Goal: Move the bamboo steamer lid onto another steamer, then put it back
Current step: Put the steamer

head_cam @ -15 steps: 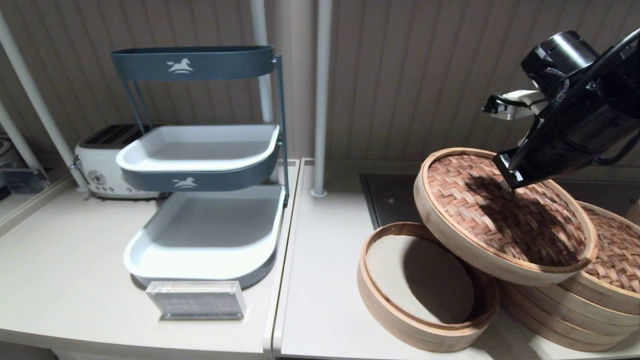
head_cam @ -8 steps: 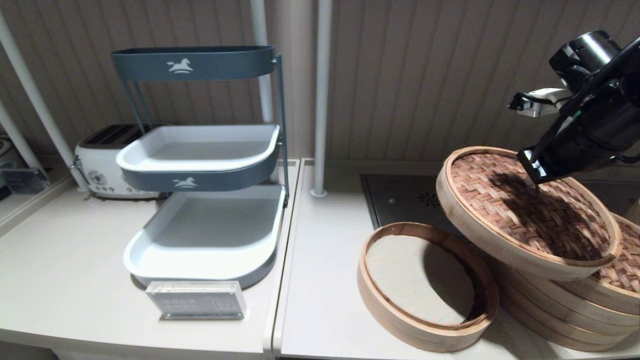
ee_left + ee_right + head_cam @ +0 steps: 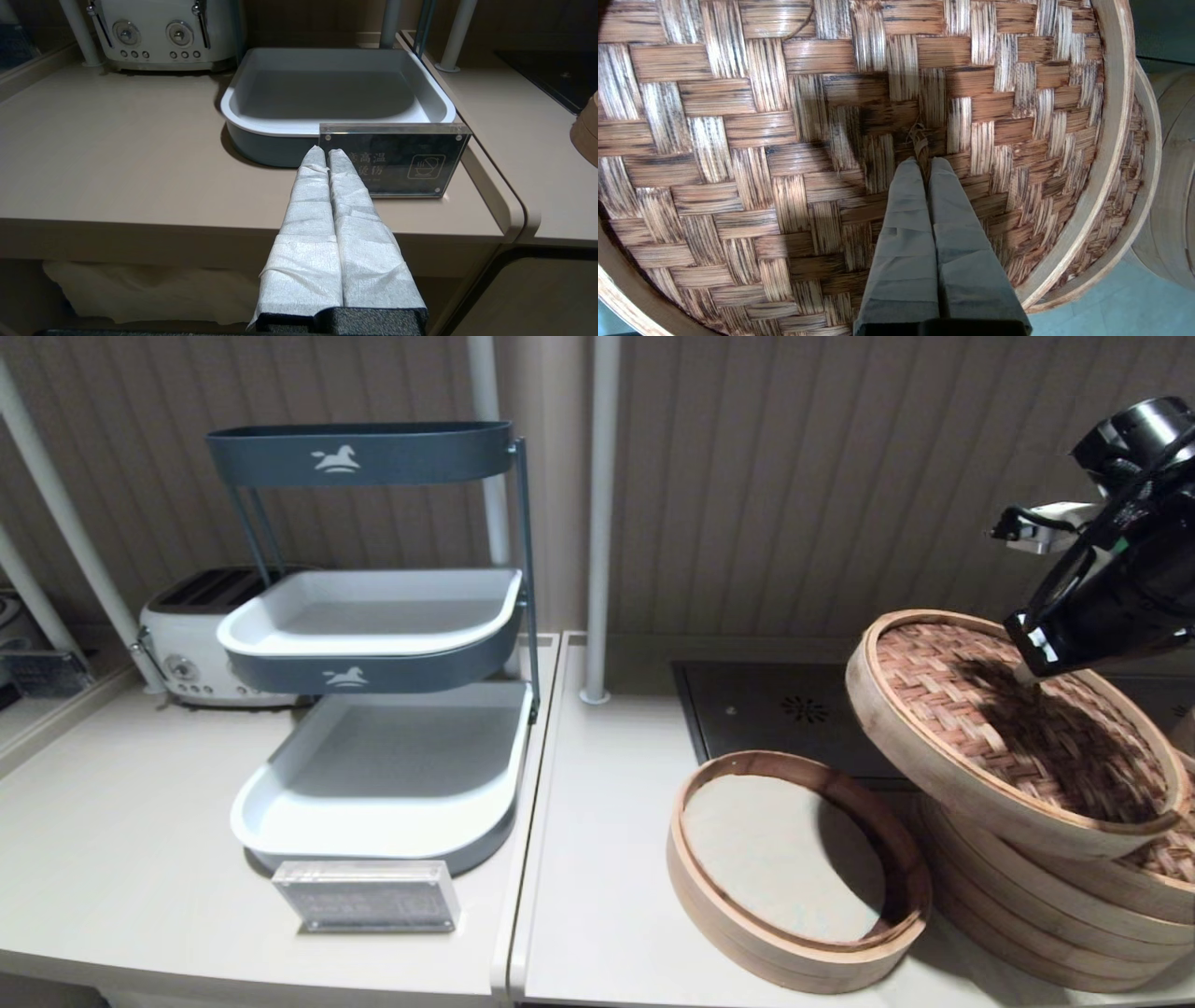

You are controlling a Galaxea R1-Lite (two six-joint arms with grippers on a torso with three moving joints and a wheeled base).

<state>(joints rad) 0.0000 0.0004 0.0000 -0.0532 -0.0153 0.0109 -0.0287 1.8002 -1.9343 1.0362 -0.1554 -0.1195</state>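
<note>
The bamboo steamer lid [image 3: 934, 709] hangs tilted, its left edge high, over the taller stacked steamer [image 3: 1027, 905] at the far right. My right gripper [image 3: 1025, 674] is shut on the small twine loop [image 3: 919, 140] at the centre of the lid's woven top [image 3: 738, 140]. The fingertips of the right gripper [image 3: 924, 161] pinch that loop. The taller steamer's own woven lid [image 3: 1172, 854] peeks out under the held lid's lower right rim. The low steamer [image 3: 794, 952] with its pale liner [image 3: 766, 849] sits uncovered to the left. My left gripper [image 3: 327, 151] is parked, shut and empty, before the counter's front edge.
A dark cooktop [image 3: 766, 709] lies behind the low steamer. A three-tier grey tray rack [image 3: 373, 616], a white toaster [image 3: 187, 635] and an acrylic sign [image 3: 366, 896] stand on the left counter. Two white poles [image 3: 597, 523] rise at the back.
My right gripper has carried the tilted lid to the right, off the low steamer and further over the taller stack. The low steamer's liner is now fully uncovered.
</note>
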